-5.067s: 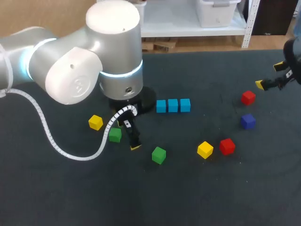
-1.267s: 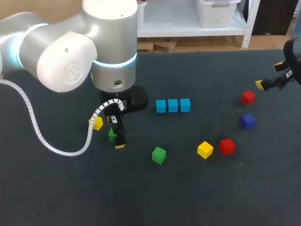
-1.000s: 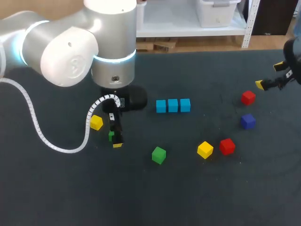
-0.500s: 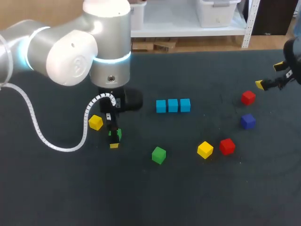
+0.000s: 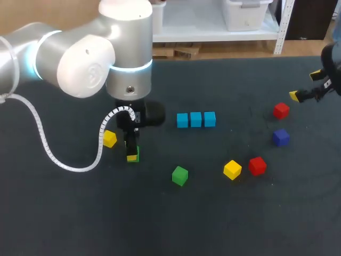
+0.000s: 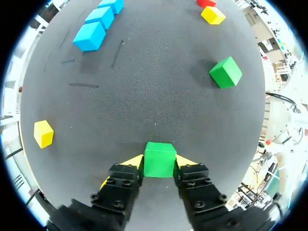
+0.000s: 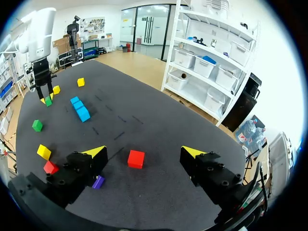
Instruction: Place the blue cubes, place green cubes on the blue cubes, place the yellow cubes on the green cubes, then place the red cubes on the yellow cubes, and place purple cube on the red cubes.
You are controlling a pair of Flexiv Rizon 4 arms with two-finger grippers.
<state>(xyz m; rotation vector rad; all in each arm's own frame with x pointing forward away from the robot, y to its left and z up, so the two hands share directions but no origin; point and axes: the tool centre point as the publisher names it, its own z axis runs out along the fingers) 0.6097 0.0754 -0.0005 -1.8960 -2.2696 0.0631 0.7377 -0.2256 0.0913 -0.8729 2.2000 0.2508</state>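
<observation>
My left gripper [image 5: 131, 156] stands upright on the table left of centre, its yellow tips pressed against both sides of a green cube [image 6: 160, 159] that rests on the mat. Three blue cubes [image 5: 196, 119] lie in a row in the middle, ahead of that gripper [image 6: 160, 163]. A second green cube [image 5: 180, 175] sits loose nearer the front. Yellow cubes [image 5: 109, 138] [image 5: 232, 169], red cubes [image 5: 257, 165] [image 5: 281, 110] and a purple cube [image 5: 281, 137] are scattered about. My right gripper [image 5: 305, 85] hangs open above the far right edge, holding nothing, with a red cube [image 7: 136, 159] on the mat far below its fingers.
The dark mat covers the whole table [image 5: 224, 224]. My left arm's white cable [image 5: 48, 152] loops down over the mat to the left of the held cube. The blue row [image 6: 90, 36] lies well ahead of the left gripper.
My left gripper shifted slightly right over the green cube and its fingers came together on the cube's sides. The right arm has not moved.
</observation>
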